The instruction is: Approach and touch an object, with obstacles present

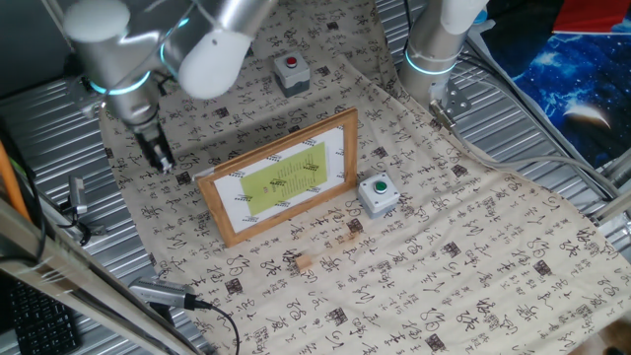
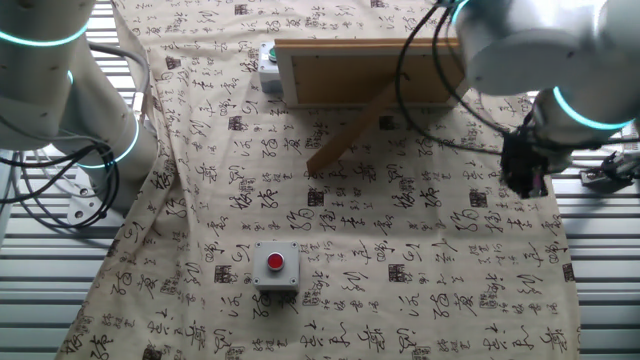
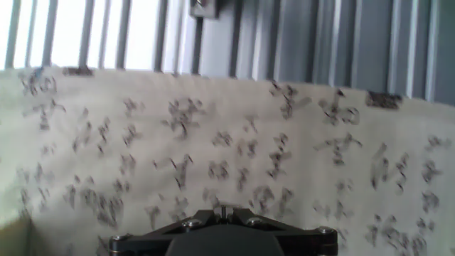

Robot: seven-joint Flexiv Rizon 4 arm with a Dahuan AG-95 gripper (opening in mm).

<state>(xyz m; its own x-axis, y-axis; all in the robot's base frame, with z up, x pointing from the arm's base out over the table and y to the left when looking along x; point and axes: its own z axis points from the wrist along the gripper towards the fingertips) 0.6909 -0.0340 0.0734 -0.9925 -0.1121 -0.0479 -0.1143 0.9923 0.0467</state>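
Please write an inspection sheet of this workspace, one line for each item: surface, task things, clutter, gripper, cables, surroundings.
Surface: cloth printed with dark characters, spread over a ribbed metal table.
Task things: wooden cube lies on the cloth in front of the picture frame, which stands propped on its rear strut.
Clutter: red button box behind the frame; green button box beside the frame's corner.
Gripper: gripper points down near the cloth's edge, behind the frame, far from the cube; shut.
Cables: black cable at the table's front edge.
Surroundings: the robot's own base at the far side.
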